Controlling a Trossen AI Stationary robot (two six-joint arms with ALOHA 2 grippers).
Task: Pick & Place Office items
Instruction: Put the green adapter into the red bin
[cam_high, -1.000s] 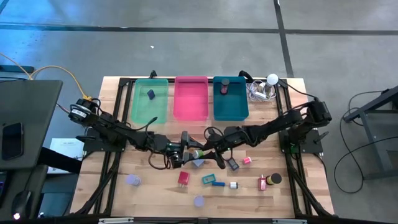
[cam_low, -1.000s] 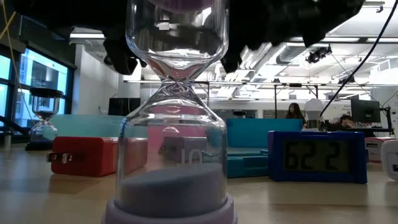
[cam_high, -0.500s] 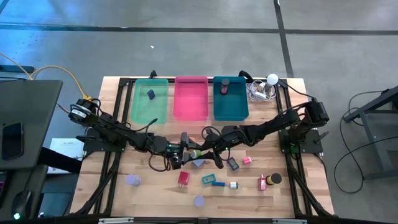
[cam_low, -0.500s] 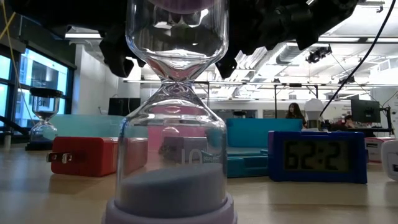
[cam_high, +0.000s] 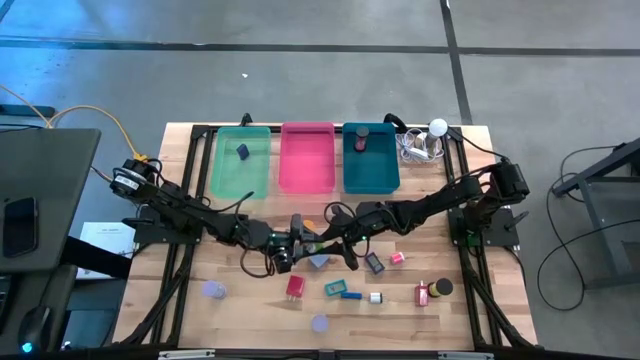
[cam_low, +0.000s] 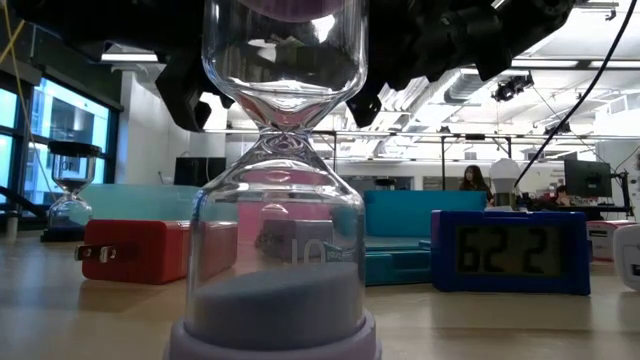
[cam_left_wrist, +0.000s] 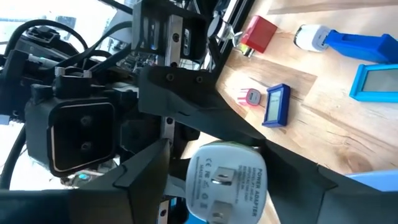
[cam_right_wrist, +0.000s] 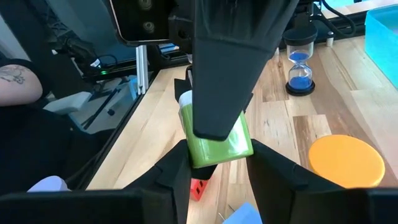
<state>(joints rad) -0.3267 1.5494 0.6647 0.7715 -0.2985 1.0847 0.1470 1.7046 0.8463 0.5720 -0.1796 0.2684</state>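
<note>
A small power adapter with a green body (cam_right_wrist: 217, 146) and a white pronged face (cam_left_wrist: 227, 180) hangs above the table's middle. My right gripper (cam_high: 320, 244) is shut on it, reaching in from the table's right. My left gripper (cam_high: 299, 246) comes from the left and stands open. Its fingers (cam_left_wrist: 149, 168) flank the adapter's white end. Other office items lie on the wood nearer the front: a red adapter (cam_high: 296, 287), a blue clock (cam_high: 335, 289) and lavender-capped hourglasses (cam_high: 320, 323). My right gripper pinches the adapter's green body (cam_right_wrist: 219, 154) between its two fingers. It comes nearly level from the table's right, and the adapter is lifted clear of the table. My left gripper has one finger (cam_right_wrist: 227, 74) lying along the adapter's side; I cannot tell whether it touches.
Green (cam_high: 240, 165), pink (cam_high: 307, 158) and teal (cam_high: 370, 160) trays stand in a row at the far edge, with a white ball and cables (cam_high: 430, 135) to their right. An hourglass (cam_low: 280, 200) fills the low view's foreground. A person's arm (cam_right_wrist: 18, 87) shows beyond the table.
</note>
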